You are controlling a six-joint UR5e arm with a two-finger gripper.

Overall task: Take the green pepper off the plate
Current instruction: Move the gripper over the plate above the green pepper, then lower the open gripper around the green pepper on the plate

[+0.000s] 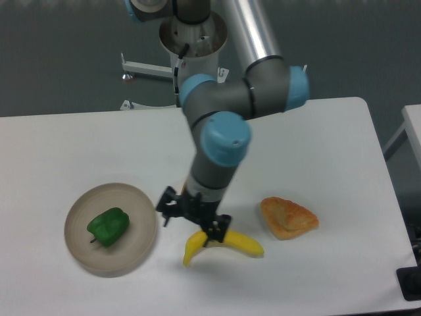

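Observation:
The green pepper (108, 226) lies on the round beige plate (137, 201) at the left of the table, glossy and lumpy. My gripper (191, 222) hangs just right of the plate's rim, above the left end of the banana. Its two dark fingers stand apart with nothing between them, so it is open. A gap about one pepper's width separates the gripper from the pepper.
A yellow banana (241, 242) lies under and right of the gripper. An orange-brown pastry (288, 217) sits further right. My arm hides the spot where a yellow-orange pepper lay. The robot base (196, 72) stands at the table's back edge.

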